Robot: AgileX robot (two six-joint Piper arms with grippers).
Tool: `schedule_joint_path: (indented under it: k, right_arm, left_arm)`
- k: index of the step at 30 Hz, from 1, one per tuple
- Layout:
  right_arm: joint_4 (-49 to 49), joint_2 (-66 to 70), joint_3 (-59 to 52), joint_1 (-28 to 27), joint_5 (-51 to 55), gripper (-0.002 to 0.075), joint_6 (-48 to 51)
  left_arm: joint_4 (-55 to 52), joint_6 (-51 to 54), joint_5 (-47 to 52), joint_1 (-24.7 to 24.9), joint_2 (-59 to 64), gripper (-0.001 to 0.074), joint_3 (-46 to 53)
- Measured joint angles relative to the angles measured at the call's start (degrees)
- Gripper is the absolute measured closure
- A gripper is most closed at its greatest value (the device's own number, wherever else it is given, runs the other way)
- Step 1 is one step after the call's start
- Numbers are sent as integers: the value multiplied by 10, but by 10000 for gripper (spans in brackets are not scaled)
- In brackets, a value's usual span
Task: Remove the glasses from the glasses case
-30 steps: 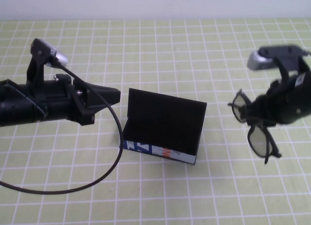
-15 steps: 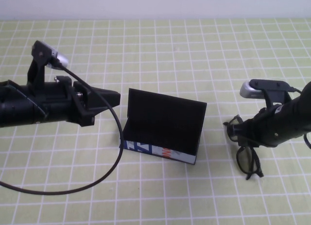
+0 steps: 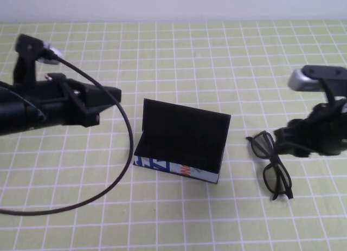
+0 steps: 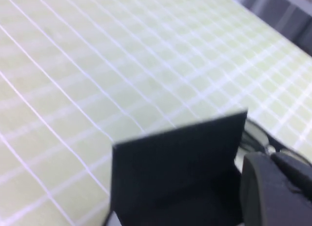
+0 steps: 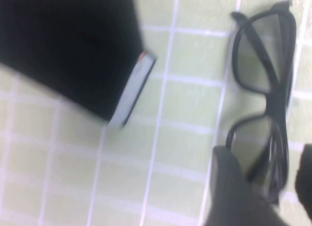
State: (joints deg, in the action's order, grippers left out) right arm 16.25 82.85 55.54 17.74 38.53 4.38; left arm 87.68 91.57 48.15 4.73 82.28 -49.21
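The glasses case (image 3: 181, 140) stands open in the middle of the mat, lid upright, black inside, its white printed front (image 3: 179, 169) facing me. The black glasses (image 3: 269, 164) lie on the mat to the right of the case, and also show in the right wrist view (image 5: 265, 84). My right gripper (image 3: 287, 140) is open above the mat to the right of them, its fingers (image 5: 234, 187) apart and clear of the glasses (image 5: 279, 157). My left gripper (image 3: 111, 96) is shut and empty, held above the mat to the left of the case. The case lid (image 4: 180, 157) shows in the left wrist view.
The green gridded mat (image 3: 179, 56) covers the table. A black cable (image 3: 122, 169) loops from the left arm down over the mat in front of and left of the case. A pale wall runs along the far edge.
My right gripper came down with the glasses, set them on the mat right of the case, let go and drew back to the right. My left arm moved back and to the left.
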Motion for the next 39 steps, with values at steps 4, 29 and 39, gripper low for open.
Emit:
schedule_joint_path:
  k: [4,29,39]
  right_arm:
    - [-22,-133,-31,0,67,519,-6]
    - [-3,-823,-347,-3,-25,742,-28]
    - [15,-791,-469,-3,-321,743,-12]
  left_arm:
    - [9,-22,-54,0,-96,739,30]
    - [82,-46,-409,-1,-667,739,425]
    - [88,-46,-470,-1,-667,739,506]
